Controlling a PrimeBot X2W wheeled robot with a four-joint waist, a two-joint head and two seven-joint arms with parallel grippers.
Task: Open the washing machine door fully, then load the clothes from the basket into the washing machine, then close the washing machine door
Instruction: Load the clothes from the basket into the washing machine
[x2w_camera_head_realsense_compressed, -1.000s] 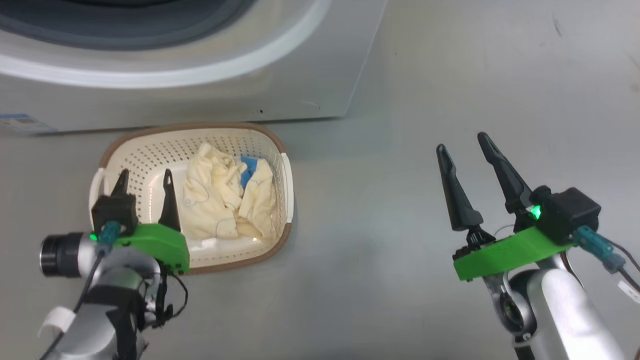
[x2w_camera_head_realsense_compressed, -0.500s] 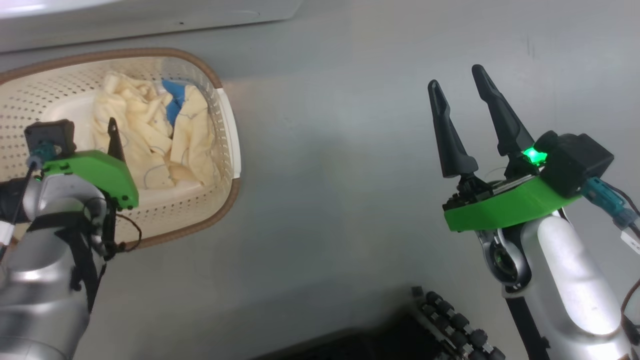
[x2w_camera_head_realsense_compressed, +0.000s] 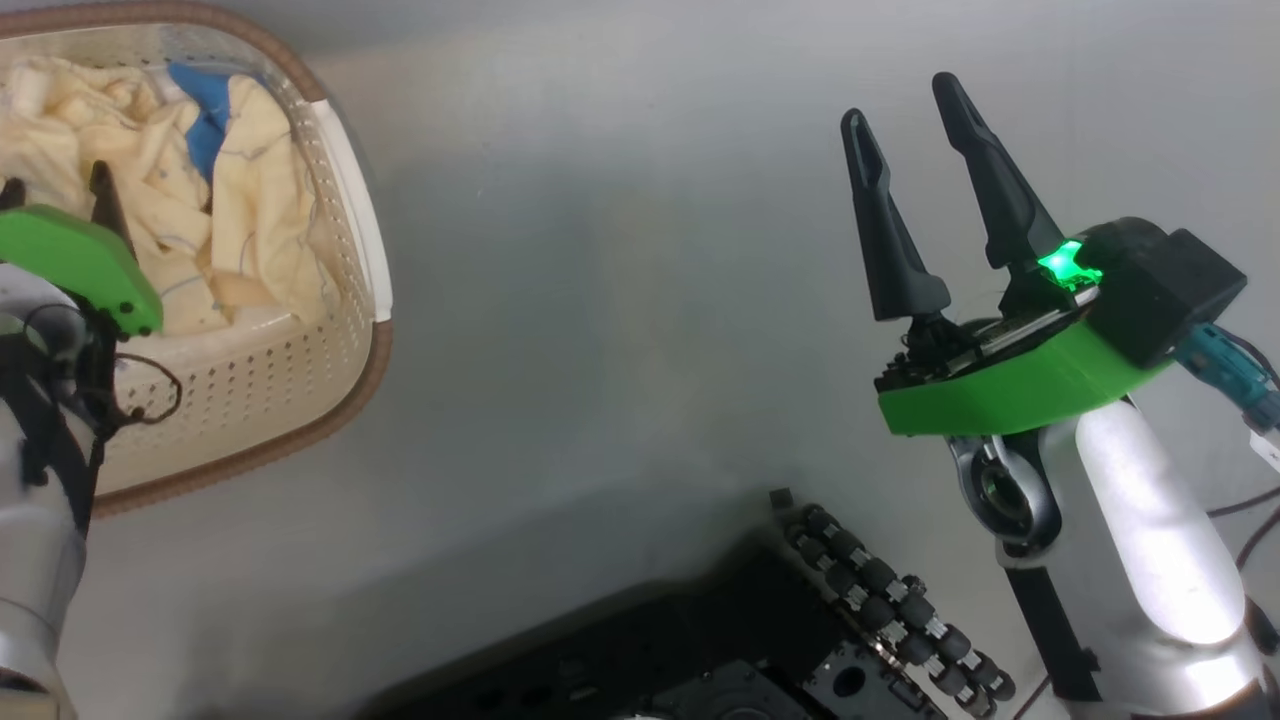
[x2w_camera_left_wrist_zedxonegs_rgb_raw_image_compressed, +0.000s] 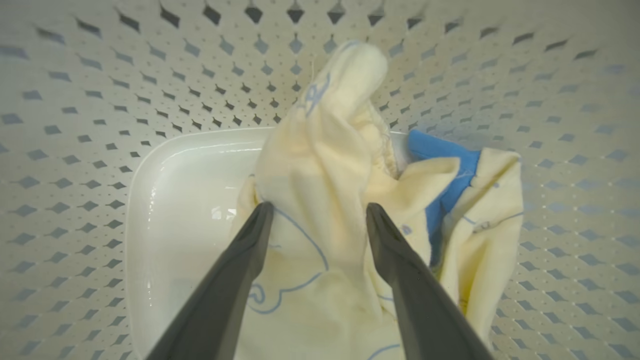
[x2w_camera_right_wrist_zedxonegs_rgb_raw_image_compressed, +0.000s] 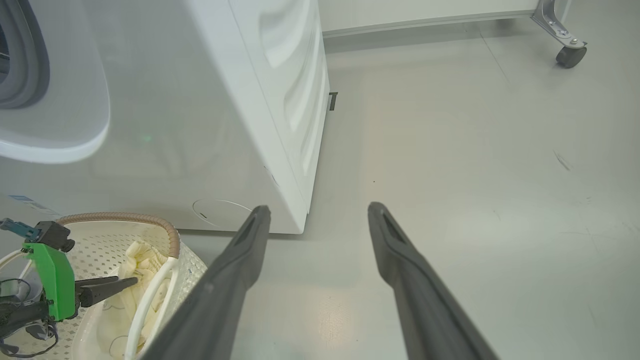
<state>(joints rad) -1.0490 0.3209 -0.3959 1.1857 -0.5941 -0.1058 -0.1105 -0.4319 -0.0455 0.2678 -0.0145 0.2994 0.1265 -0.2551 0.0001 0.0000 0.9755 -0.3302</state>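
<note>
Now the left pincer (x2w_camera_left_wrist_zedxonegs_rgb_raw_image_compressed: 320, 207) is hanging wide open over the clothes (x2w_camera_left_wrist_zedxonegs_rgb_raw_image_compressed: 340, 130) in the basket (x2w_camera_left_wrist_zedxonegs_rgb_raw_image_compressed: 100, 150); it wants sinking deeper before closing.

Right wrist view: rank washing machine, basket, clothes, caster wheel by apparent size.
1. washing machine
2. basket, partly cut off
3. clothes
4. caster wheel, far from the camera, so true size unsure
</note>
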